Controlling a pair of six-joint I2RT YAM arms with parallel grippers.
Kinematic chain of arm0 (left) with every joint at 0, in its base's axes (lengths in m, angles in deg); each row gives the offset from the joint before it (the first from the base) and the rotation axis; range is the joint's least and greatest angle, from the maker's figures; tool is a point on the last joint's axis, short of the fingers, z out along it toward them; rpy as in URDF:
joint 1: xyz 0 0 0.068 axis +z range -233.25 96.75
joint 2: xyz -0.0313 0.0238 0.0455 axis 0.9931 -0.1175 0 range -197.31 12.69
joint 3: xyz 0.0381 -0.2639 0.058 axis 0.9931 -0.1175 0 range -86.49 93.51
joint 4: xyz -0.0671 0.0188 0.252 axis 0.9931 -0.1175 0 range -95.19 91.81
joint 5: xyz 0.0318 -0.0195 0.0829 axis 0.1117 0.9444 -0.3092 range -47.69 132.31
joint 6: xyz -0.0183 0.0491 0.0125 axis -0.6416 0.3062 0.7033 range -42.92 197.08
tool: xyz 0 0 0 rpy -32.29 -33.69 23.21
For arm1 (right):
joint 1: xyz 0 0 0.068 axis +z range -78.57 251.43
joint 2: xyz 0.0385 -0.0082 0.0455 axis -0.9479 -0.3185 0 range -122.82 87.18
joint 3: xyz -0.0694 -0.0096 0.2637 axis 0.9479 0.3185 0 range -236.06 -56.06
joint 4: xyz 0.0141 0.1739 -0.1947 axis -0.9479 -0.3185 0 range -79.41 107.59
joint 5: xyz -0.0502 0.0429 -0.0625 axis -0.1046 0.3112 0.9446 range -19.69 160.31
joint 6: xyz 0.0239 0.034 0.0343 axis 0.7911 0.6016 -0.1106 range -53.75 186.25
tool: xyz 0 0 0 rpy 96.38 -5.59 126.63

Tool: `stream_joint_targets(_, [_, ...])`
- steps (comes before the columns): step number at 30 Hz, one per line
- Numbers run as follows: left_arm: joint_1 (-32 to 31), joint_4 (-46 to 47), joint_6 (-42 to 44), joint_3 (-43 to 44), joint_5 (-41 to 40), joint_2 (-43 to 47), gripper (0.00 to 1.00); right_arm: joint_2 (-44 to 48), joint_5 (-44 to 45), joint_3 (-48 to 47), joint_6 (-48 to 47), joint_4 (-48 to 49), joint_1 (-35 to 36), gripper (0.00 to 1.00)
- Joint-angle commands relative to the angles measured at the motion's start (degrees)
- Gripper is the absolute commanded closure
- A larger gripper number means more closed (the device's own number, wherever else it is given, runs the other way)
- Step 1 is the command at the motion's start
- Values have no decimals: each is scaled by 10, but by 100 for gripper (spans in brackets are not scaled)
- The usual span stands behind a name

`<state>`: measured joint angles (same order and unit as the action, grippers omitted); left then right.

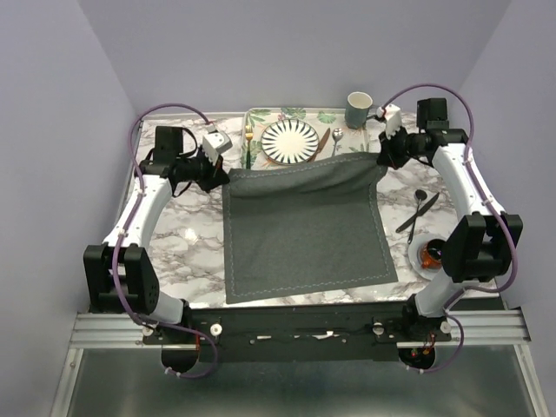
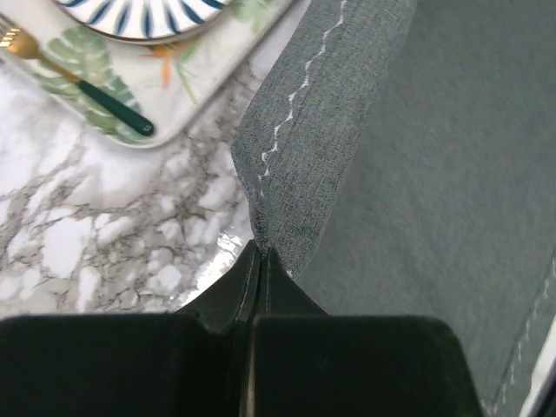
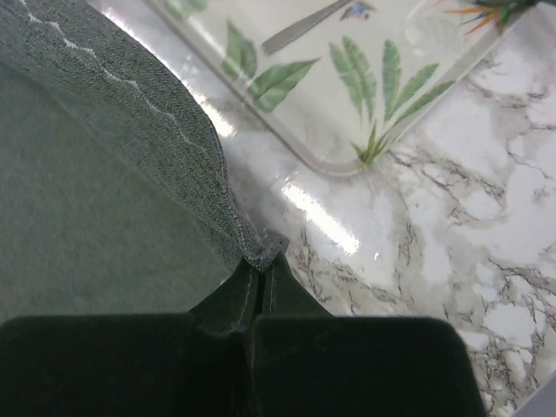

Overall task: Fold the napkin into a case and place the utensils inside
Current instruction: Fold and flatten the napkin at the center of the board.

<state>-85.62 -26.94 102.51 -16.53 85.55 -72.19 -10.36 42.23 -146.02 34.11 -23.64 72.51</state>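
Note:
The dark grey napkin (image 1: 304, 228) lies spread on the marble table, its far edge lifted off the surface. My left gripper (image 1: 222, 176) is shut on the napkin's far left corner (image 2: 287, 165), and my right gripper (image 1: 383, 160) is shut on its far right corner (image 3: 182, 165). Behind it, on the leaf-print tray (image 1: 343, 139), a gold fork with a green handle (image 1: 248, 143) lies left of the striped plate (image 1: 292, 141). To the plate's right lie a brownish knife (image 1: 321, 144) and a silver spoon (image 1: 336, 141).
A grey-green mug (image 1: 359, 109) stands at the tray's far right corner. A dark spoon (image 1: 418, 202) and a dark knife (image 1: 417, 213) lie on the table at the right. A small white dish (image 1: 426, 254) sits partly under the right arm.

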Motion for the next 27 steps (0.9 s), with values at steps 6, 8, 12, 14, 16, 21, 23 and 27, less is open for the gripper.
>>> stream_joint_targets(6, [-74,-227,248,-101,-31,34,100,35,6,140,-260,-175,15,99])
stream_joint_targets(8, [-119,-210,236,-114,-94,8,100,24,21,161,-257,-156,35,99])
stream_joint_targets(12, [-140,-170,185,-101,-171,-63,100,-8,72,184,-234,-133,66,99])
stream_joint_targets(14, [-137,-165,175,-79,-212,-109,100,-21,86,188,-221,-124,77,99])
stream_joint_targets(16, [-123,-160,178,-62,-228,-132,100,-42,103,188,-210,-117,81,99])
stream_joint_targets(21, [-75,-161,203,-7,-245,-187,100,-86,109,153,-161,-95,85,99])
stream_joint_targets(23, [-56,-163,220,20,-242,-199,100,-107,98,130,-133,-104,87,99])
stream_joint_targets(27, [-37,-179,251,48,-203,-195,100,-108,70,103,-115,-120,87,99])
